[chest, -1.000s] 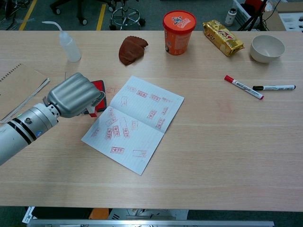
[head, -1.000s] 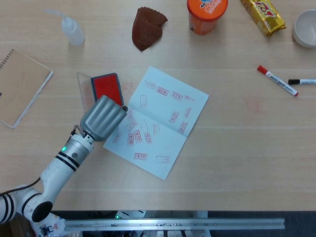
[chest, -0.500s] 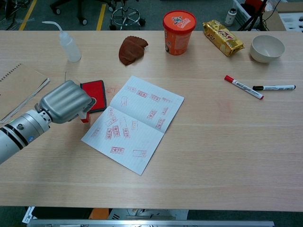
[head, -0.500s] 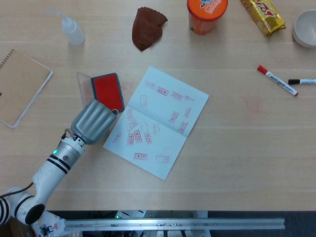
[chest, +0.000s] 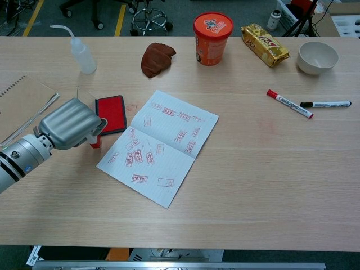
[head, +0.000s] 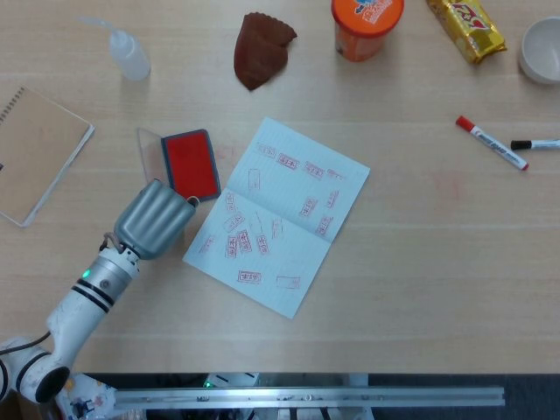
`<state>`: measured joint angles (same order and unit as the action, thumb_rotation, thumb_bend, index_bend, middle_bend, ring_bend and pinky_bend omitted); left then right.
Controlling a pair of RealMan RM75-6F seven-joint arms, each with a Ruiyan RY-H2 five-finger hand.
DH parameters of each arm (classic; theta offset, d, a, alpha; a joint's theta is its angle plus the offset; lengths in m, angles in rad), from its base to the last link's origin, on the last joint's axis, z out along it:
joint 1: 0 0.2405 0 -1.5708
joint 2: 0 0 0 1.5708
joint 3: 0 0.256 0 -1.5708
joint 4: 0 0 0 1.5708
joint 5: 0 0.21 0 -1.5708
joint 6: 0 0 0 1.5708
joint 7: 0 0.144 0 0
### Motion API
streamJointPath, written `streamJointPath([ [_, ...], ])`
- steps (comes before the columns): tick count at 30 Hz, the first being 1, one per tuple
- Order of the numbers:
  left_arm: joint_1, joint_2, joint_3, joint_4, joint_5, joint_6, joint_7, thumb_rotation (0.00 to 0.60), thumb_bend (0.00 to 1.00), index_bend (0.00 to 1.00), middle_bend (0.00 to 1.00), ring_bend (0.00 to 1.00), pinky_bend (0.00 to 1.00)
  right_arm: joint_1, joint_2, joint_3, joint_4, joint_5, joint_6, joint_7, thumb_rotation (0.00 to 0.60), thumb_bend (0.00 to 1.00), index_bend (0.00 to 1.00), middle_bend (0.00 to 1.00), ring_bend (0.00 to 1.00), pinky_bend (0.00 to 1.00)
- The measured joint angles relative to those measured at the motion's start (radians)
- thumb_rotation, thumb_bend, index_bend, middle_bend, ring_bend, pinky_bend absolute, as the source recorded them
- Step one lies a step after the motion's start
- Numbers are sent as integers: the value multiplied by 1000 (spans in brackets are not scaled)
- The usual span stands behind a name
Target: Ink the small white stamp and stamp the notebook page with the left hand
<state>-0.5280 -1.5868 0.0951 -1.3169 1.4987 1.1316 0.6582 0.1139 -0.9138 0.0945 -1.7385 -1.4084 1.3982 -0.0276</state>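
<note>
1. Your left hand (chest: pixel 68 124) is down at bench level just left of the open notebook page (chest: pixel 158 145), fingers curled over, knuckles facing up; the head view is showing it at (head: pixel 154 220).
2. Your left hand appears to be holding the small stamp (chest: pixel 95 142): only a red-and-white bit is showing beneath the fingers in the chest view, so you cannot be sure of the grasp.
3. Your right hand is not appearing in either view.
4. The red ink pad (head: pixel 190 163) is lying open just beyond your left hand, its clear lid (head: pixel 149 149) lying at its left side.
5. The notebook page is lying angled on the bench (head: pixel 420 262), and many red stamp marks are showing on it.
6. A brown spiral notebook (head: pixel 35 153) is sitting at the far left edge.
7. A squeeze bottle (head: pixel 127 51) is standing toward the back left.
8. A brown cloth (head: pixel 261 48) is lying behind the page.
9. An orange cup (chest: pixel 212 31) is standing beside the cloth.
10. A yellow snack packet (chest: pixel 264 44) is lying to the right of it.
11. A white bowl (chest: pixel 318 56) is sitting at the far right.
12. A red marker (head: pixel 490 143) and a black marker (head: pixel 534 143) are lying near the bowl, well apart from the page.
</note>
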Motion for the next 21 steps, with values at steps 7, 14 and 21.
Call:
streamJointPath([
  [7,19,-4,1,31,10,8,-21,600,275,568,975,1000,1000,1,0,1,-4,0,0,-4,600,68,433,510,408,517],
  [14,36,-2,2,44,21,16,-33,600,275,564,974,1000,1000,4,1,2,-10,-4,1,-9,600,68,432,509,408,517],
  [21,47,-7,3,56,32,17,-38,600,275,554,974,1000,1000,3,4,2,-16,-6,5,-14,600,68,433,509,408,517],
])
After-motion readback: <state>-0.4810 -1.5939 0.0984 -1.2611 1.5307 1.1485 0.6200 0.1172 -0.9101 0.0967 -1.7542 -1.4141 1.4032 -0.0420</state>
